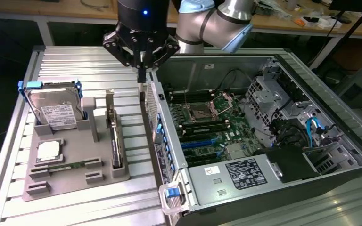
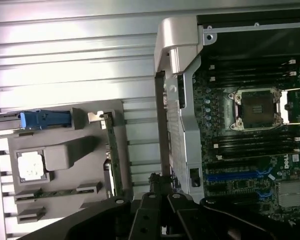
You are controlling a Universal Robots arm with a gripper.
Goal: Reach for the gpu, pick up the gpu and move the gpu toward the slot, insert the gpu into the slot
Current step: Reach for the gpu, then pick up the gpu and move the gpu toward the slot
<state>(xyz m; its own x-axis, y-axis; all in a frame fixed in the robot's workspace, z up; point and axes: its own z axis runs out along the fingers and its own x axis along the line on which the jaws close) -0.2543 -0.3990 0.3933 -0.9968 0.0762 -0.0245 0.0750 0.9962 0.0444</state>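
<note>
hand [image 1: 141, 77] hangs over the gap between the grey holder [image 1: 74, 181] and the open pc case [image 1: 168, 155], toward the counter [image 1: 74, 61] far edge. fingers pinched together, nothing between them. in the wrist view the hand [image 2: 160, 181] sits by the case wall [image 2: 185, 140], tips together there too.

gpu [image 1: 113, 141] is in the holder, standing on its long edge in the rack on the side nearest the case. hand is clear of it, above and past its far end, no contact. wrist view shows the gpu [image 2: 111, 155] as a thin green edge with the silver bracket end toward the blue clip.

the holder lies toward the counter edge on the exterior view's left. it also carries a hard drive [image 1: 56, 114] upright in a blue-clipped cradle, a cpu chip [image 1: 47, 149] lying flat and a memory stick [image 1: 61, 165] standing on its long edge.

the case takes the counter side on the exterior view's right, side panel off, motherboard [image 1: 212, 127] exposed. slot [image 1: 201, 140] is the long blue connector on the board, between the processor socket [image 1: 203, 112] and the near end of the case; nothing seated in it. slot [image 2: 235, 176] reads blue in the wrist view as well, with the socket [image 2: 257, 107] just beyond.
</note>
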